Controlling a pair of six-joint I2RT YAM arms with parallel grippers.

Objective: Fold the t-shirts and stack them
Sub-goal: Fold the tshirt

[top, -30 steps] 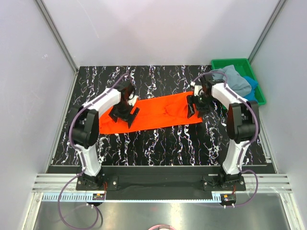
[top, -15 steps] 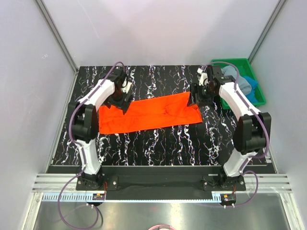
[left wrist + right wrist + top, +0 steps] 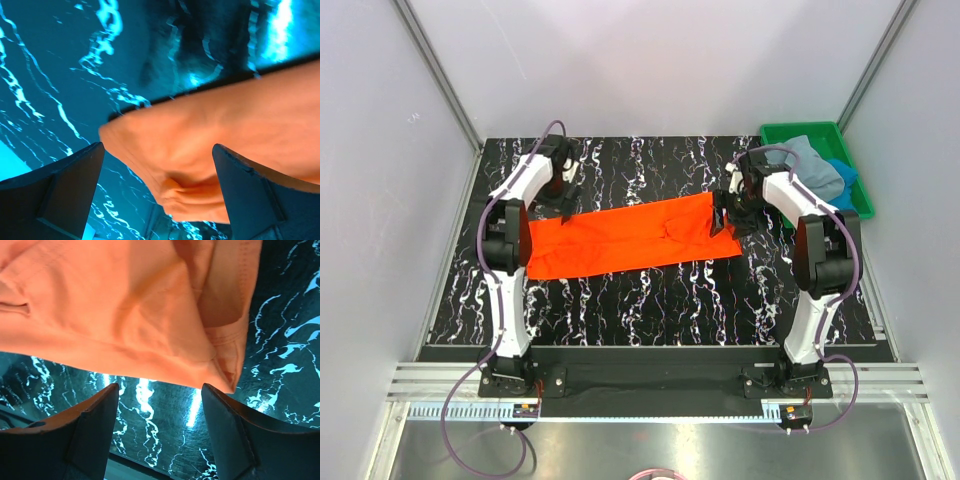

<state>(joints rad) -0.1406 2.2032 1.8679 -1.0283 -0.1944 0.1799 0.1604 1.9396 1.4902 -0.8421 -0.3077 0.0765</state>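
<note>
An orange t-shirt [image 3: 630,238], folded into a long strip, lies flat across the middle of the black marbled table [image 3: 650,300]. My left gripper [image 3: 565,200] hovers open over the strip's far left corner. In the left wrist view that corner [image 3: 200,145] bunches between the spread fingers [image 3: 65,185]. My right gripper [image 3: 725,215] is open at the strip's far right end. The right wrist view shows the hemmed corner [image 3: 220,355] just beyond the fingertips [image 3: 230,430], with bare table between them. A grey-blue t-shirt [image 3: 815,165] and a bright blue t-shirt [image 3: 847,172] lie crumpled in the tray.
A green plastic tray [image 3: 800,127] stands at the table's back right corner, close behind the right arm. White walls with metal posts enclose the table on three sides. Both arm bases sit on the rail at the near edge.
The left gripper left the middle of the strip's left half, moved to its far left corner and opened wider. The right gripper swung toward the tray, then came back to the right end.
</note>
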